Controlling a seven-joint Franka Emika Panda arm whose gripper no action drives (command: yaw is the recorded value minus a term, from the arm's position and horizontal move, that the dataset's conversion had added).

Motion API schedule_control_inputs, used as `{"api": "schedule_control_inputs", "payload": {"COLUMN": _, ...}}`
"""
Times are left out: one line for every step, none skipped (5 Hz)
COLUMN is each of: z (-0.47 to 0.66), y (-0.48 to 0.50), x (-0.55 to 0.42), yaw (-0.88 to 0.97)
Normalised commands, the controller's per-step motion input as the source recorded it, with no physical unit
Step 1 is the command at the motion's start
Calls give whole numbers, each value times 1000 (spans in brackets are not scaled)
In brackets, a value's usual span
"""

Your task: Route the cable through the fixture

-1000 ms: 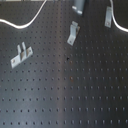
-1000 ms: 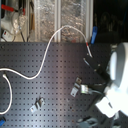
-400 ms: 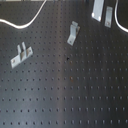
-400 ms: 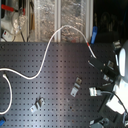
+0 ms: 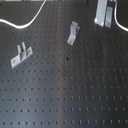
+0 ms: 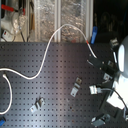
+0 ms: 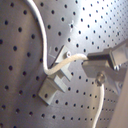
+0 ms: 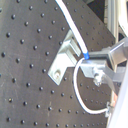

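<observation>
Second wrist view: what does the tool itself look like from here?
In the second wrist view the tool shows as dull grey metal fingers, flat and blocky, with a small round screw or pin on the lower part. No markings are legible.

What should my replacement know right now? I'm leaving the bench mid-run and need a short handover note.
Gripper: shut on the cable partway along, at a blue mark, right beside a metal bracket in both wrist views.
Cable: in the second exterior view it curves across the black pegboard from that view's left edge up toward the far side.
Other brackets: two stand free on the board in the first exterior view, cable nowhere near them.
Done: cable grasped and brought to the first bracket.
Left: whether it already sits in the slot is unclear; check that, then route on.
</observation>
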Motion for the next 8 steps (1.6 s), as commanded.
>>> {"api": "schedule_control_inputs", "payload": {"z": 0, "y": 30, "x": -55, "yaw": -77}}
{"api": "schedule_control_inputs", "payload": {"z": 1, "y": 131, "x": -244, "yaw": 0}}
{"api": "schedule_control_inputs", "payload": {"z": 1, "y": 152, "x": -317, "yaw": 43}}
{"api": "schedule_control_inputs", "payload": {"z": 0, "y": 119, "x": -218, "yaw": 0}}
{"api": "schedule_control_inputs", "payload": {"z": 1, "y": 102, "x": -191, "yaw": 0}}
{"api": "schedule_control_inputs", "payload": {"z": 0, "y": 47, "x": -85, "yaw": 0}}
{"api": "schedule_control_inputs", "payload": {"z": 49, "y": 1, "x": 1, "yaw": 0}}
{"api": "schedule_control_inputs", "payload": {"z": 211, "y": -206, "x": 102, "yaw": -46}}
